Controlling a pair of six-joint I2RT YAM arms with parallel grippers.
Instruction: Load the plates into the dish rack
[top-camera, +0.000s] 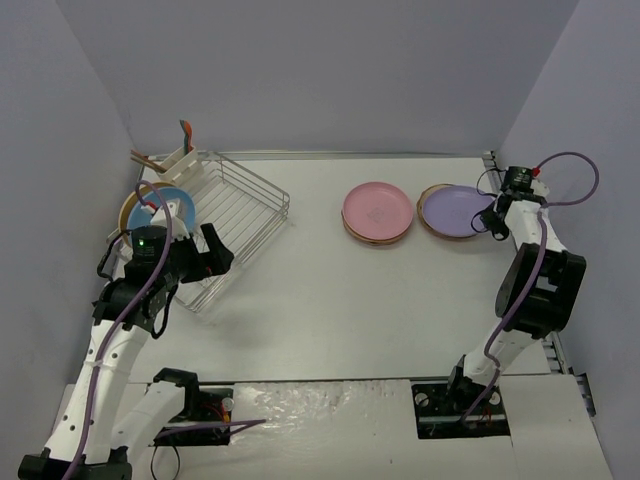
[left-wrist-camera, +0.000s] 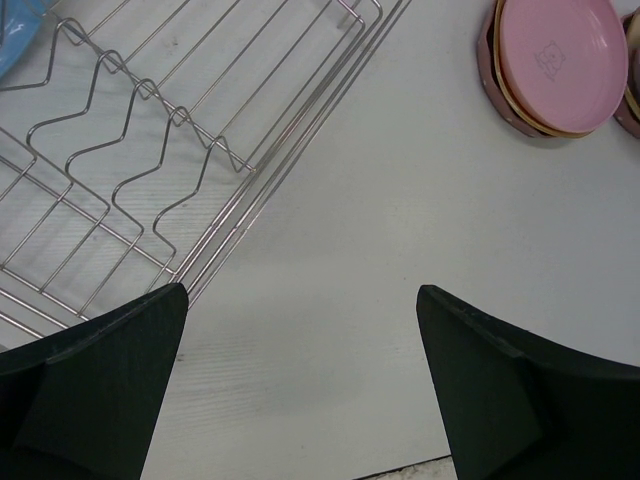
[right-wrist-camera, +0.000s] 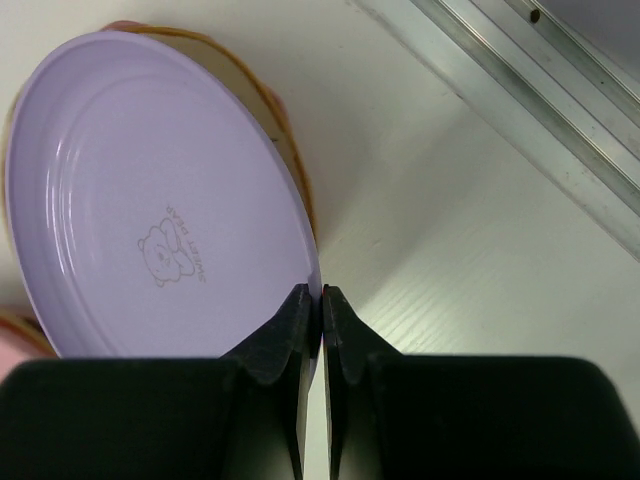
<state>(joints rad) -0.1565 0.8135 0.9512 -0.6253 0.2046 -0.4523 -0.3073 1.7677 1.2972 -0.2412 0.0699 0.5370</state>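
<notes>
A purple plate (top-camera: 455, 210) (right-wrist-camera: 150, 200) lies on top of a small stack at the back right of the table. My right gripper (top-camera: 492, 222) (right-wrist-camera: 322, 290) is shut on its right rim, one finger above and one below. A pink plate (top-camera: 377, 211) (left-wrist-camera: 560, 55) tops a second stack just left of it. The dish rack (top-camera: 235, 215) (left-wrist-camera: 150, 150) stands at the back left with a blue plate (top-camera: 165, 205) upright at its left end. My left gripper (top-camera: 212, 252) (left-wrist-camera: 300, 290) hangs open over bare table by the rack's near right edge, holding nothing.
A white utensil caddy (top-camera: 180, 160) with utensils is clipped to the rack's far left corner. A tan-rimmed plate (right-wrist-camera: 292, 150) shows under the purple one. An aluminium rail (right-wrist-camera: 520, 90) runs along the table's right edge, close to my right gripper. Walls enclose three sides.
</notes>
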